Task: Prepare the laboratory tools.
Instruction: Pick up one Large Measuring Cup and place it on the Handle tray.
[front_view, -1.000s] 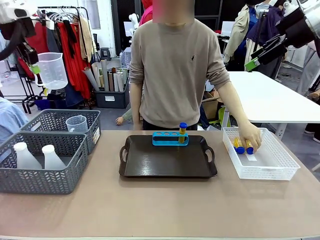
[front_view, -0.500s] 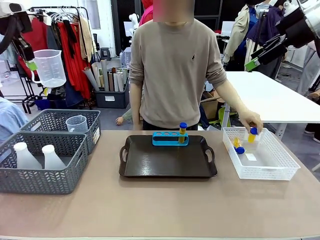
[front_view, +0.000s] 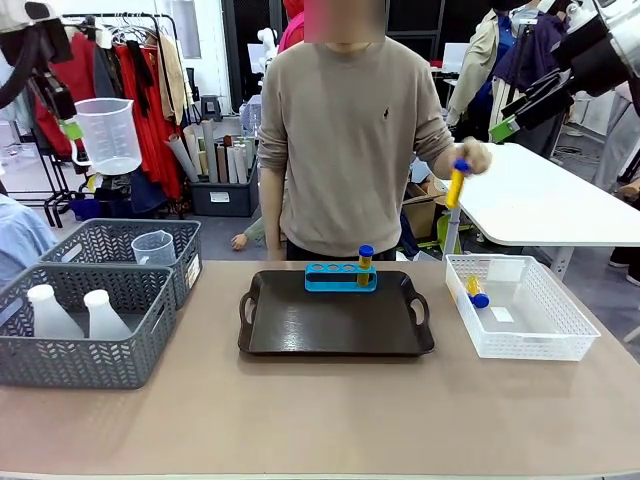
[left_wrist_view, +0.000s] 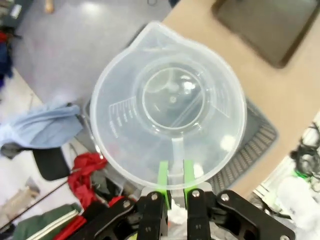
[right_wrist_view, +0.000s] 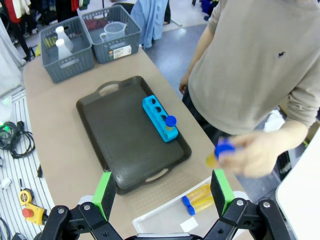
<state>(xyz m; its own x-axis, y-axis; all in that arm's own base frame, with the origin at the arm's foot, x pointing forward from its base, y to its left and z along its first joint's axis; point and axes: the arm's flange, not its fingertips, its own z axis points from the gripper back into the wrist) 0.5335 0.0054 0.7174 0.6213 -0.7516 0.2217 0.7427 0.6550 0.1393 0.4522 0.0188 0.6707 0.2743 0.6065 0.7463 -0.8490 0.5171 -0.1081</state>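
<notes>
Tabletop with laboratory tools. A dark tray sits mid-table toward the far edge. Two grey baskets at the left edge hold two white flasks and a small beaker. A white basket at the right edge holds lying tubes.

High above the left edge, the left gripper is clamped on the handle of a clear beaker. The right gripper hangs high with its fingers wide apart and empty.

A blue rack at the tray's far edge carries an upright tube in its rightmost hole. The person's hand holds a lifted tube in the air.
</notes>
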